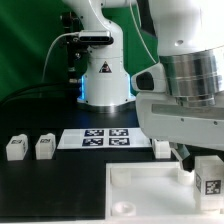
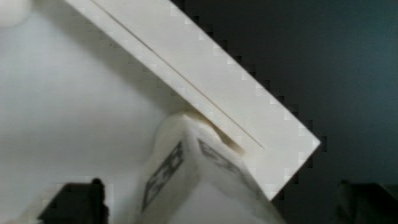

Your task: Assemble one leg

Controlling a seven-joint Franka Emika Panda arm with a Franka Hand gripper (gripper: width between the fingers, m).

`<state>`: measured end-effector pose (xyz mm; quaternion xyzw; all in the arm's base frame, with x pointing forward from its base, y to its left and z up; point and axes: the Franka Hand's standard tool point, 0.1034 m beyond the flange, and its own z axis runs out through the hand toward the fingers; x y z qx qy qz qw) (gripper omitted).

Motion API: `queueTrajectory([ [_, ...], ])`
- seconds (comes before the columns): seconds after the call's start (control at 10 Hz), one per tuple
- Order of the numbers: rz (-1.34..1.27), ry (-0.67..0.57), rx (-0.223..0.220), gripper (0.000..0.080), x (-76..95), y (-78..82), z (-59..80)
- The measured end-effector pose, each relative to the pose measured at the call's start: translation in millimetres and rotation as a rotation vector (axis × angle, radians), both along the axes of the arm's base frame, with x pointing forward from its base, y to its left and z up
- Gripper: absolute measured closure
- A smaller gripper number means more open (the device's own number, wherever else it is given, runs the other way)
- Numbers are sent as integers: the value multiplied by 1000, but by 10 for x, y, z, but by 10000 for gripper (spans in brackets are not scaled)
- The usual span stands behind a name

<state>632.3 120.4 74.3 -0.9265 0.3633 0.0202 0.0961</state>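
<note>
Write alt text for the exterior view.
A white robot arm leans over a flat white tray on a black table, a tagged leg upright beneath it. Three loose legs and the marker board lie behind the tray.

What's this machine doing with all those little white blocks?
A robot arm is putting furniture together. Its gripper hangs open over one leg, which stands upright by the rim of the large white tray-like piece; the fingers sit either side without touching. Three more legs wait on the black table, near the marker board.
</note>
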Motion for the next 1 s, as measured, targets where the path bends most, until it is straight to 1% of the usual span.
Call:
queueTrajectory([
  [0.1, 58, -11, -3, 151, 1, -5, -1],
  [0.2, 203, -38, -14, 150, 1, -11, -2],
  [0.3, 426, -62, -70, 150, 10, -30, 5],
  [0.4, 593, -74, -109, 150, 24, -20, 31],
  [0.5, 687, -87, -128, 150, 30, 17, 42],
  [0.6, 737, -92, -128, 272, 30, -13, 33],
  [0.7, 716, -90, -126, 412, 30, -16, 33],
  [0.8, 714, -88, -128, 508, 30, -29, 30],
  [1.0, 486, -57, -122, 508, 32, -43, 28],
])
